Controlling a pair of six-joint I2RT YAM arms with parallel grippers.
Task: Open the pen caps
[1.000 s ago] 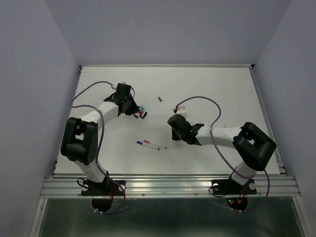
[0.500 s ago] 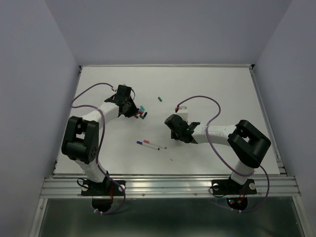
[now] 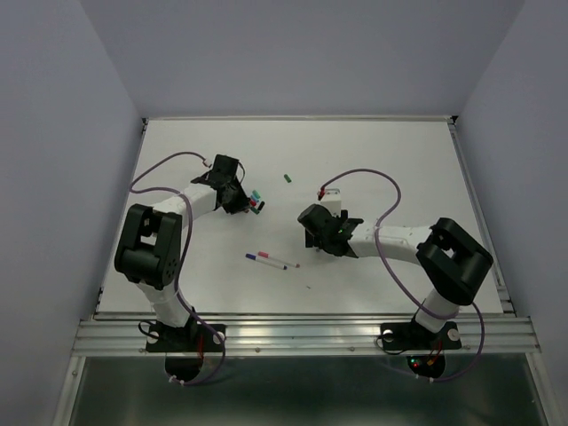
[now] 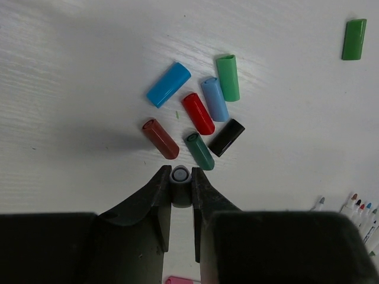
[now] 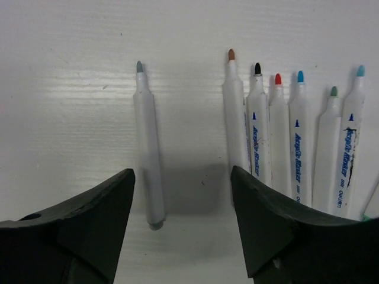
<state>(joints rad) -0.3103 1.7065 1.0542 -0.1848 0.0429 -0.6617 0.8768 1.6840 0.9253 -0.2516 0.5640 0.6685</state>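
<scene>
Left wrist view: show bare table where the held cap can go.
Bare table lies left of the blue cap and brown cap, and between the pale green cap and the far green cap. Crowded: the cap cluster just ahead of the left pincer and its held cap.

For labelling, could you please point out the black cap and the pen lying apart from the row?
black cap (image 4: 227, 137): left wrist view, middle of its side.
pen lying apart (image 5: 147, 154): right wrist view, middle of barrel.

Pink item (image 4: 177, 280) cut by bottom edge; gripped cap (image 4: 180, 177) mostly hidden in left claw (image 4: 180, 173).
</scene>
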